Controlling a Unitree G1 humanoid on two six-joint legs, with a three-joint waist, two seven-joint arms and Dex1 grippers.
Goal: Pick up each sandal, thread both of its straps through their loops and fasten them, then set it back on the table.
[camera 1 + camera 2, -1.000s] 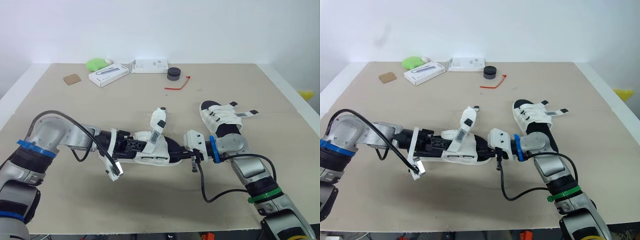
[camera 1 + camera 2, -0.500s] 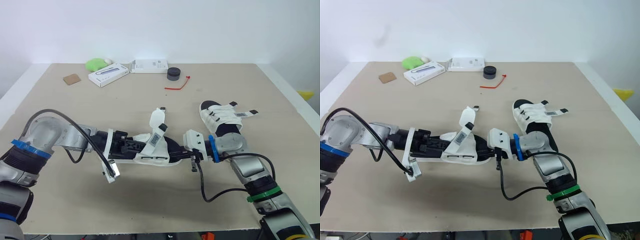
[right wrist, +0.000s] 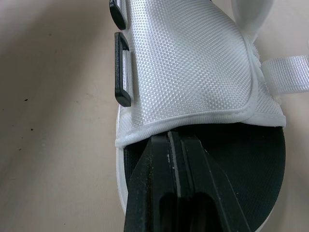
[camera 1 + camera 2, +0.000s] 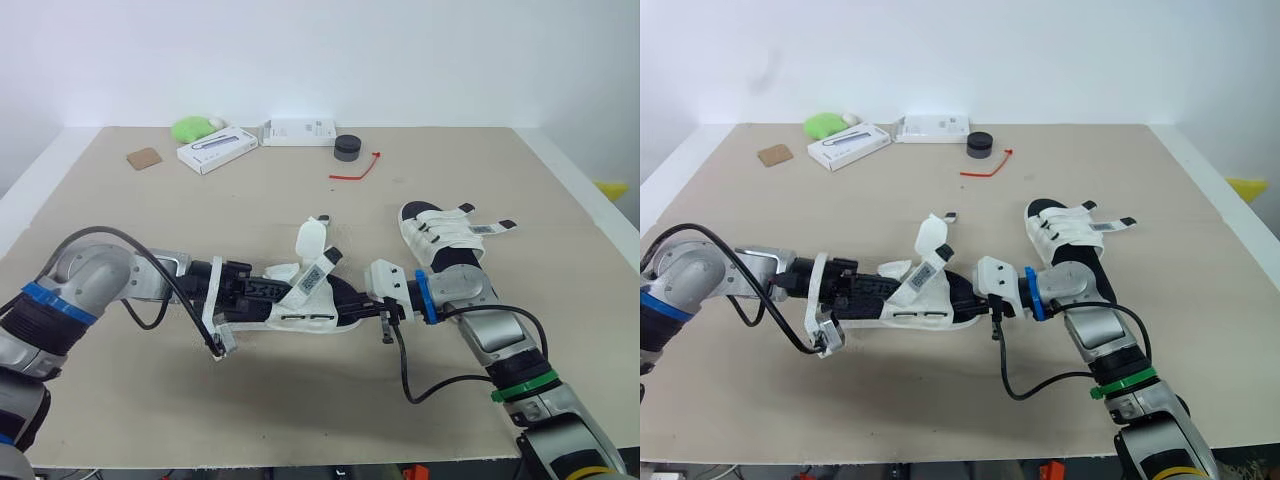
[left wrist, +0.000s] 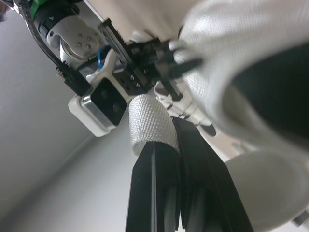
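A white sandal with a black sole lies lengthwise at mid-table between my two grippers. My left gripper is shut on a white woven strap at the sandal's middle. My right gripper is shut on the sandal's right end, where the white upper meets the black footbed. Two black loops sit along the upper's edge. One loose strap stands up and another leans to the right. The second sandal lies on the table behind my right arm.
Along the far edge are a green object, two white boxes, a black round puck, a red tie and a brown card square. The table's bare front half has free room.
My left wrist has turned. The sandal's upright strap has tipped over somewhat. The right arm has barely moved.
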